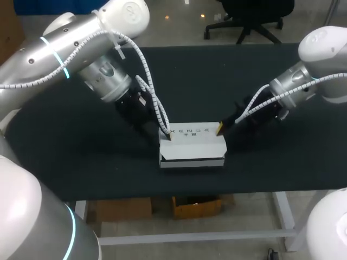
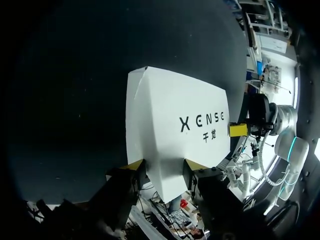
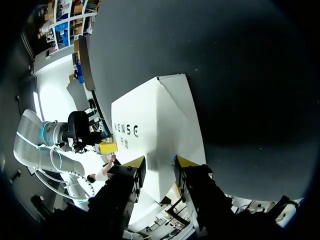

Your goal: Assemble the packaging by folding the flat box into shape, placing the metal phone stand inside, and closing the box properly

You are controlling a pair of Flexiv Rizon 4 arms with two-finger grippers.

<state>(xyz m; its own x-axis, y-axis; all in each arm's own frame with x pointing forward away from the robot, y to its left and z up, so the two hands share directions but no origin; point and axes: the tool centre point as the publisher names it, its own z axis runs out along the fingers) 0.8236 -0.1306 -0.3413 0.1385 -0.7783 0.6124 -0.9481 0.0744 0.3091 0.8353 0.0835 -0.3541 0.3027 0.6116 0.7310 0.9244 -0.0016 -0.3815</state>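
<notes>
1. Head view: fixed above and behind the robot, facing down on the table (image 1: 81, 162). It sits well back, so I get both arms and the box (image 1: 192, 145) mid-frame.
2. Left wrist view: looks out past the left gripper (image 2: 162, 167). Very near; the box fills the middle.
3. Right wrist view: same mounting behind the right gripper (image 3: 158, 164), facing the opposite way along the box.
4. Shared: I see the box's printed face in all three. Each wrist view catches the other gripper at the box's far end.
</notes>
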